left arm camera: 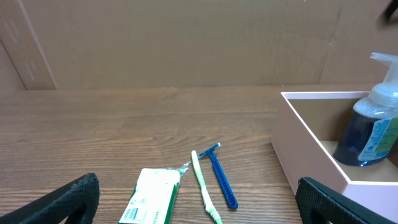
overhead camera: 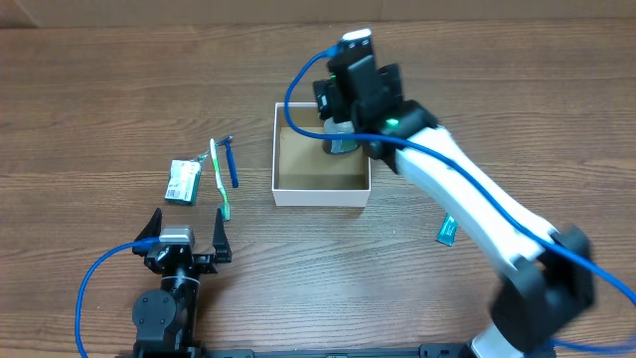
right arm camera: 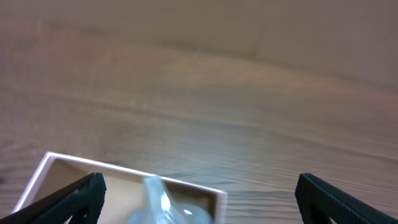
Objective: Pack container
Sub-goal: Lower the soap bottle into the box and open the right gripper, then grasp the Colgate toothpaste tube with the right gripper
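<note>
The container [overhead camera: 320,195] is a square white box with a brown inside, at the table's middle. A clear pump bottle of dark blue liquid [overhead camera: 341,142] stands in its far right corner. My right gripper [overhead camera: 345,117] hovers over the bottle, open wide. In the right wrist view the blurred bottle top [right arm camera: 158,202] sits low between the spread fingers [right arm camera: 208,202], untouched, with the box rim [right arm camera: 124,169] below. My left gripper [overhead camera: 186,237] is open and empty near the front edge. The left wrist view shows the box [left arm camera: 311,143] and the bottle [left arm camera: 370,124] at the right.
Left of the box lie a green-white packet [overhead camera: 182,182], a green-white toothbrush [overhead camera: 219,181] and a blue razor [overhead camera: 231,164]; the left wrist view shows the same packet [left arm camera: 152,196], toothbrush [left arm camera: 204,186] and razor [left arm camera: 221,177]. A small teal packet [overhead camera: 446,231] lies right of the box.
</note>
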`<state>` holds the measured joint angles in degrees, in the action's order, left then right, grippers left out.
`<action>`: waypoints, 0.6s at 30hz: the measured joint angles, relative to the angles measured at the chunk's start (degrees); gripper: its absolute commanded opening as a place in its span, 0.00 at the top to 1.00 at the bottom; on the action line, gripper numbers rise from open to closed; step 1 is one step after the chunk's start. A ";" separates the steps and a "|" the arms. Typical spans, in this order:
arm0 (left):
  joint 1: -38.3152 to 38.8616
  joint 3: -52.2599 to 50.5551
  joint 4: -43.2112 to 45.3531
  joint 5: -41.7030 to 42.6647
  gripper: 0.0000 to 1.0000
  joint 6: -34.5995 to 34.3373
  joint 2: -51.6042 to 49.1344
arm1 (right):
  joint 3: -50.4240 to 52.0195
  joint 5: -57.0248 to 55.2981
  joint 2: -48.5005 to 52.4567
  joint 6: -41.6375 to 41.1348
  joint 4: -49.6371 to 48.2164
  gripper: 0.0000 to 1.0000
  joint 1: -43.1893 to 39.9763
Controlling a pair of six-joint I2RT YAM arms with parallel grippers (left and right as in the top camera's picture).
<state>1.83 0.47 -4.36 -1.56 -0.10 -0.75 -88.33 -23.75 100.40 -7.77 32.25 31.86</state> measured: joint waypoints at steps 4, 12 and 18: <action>0.00 0.00 0.00 -0.02 0.00 0.00 0.00 | -0.39 -2.91 -13.03 -3.56 9.90 0.00 -0.42; 0.00 0.00 -0.02 -0.02 0.00 0.00 0.00 | -0.92 -4.15 -28.13 -13.84 34.58 0.00 -9.60; 0.00 0.00 -0.02 0.00 0.00 0.00 0.00 | -0.31 1.05 -28.52 -23.67 46.99 0.00 -19.89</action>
<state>1.83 0.47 -4.38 -1.56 -0.10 -0.75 -88.64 -22.70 71.88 -31.44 79.24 11.97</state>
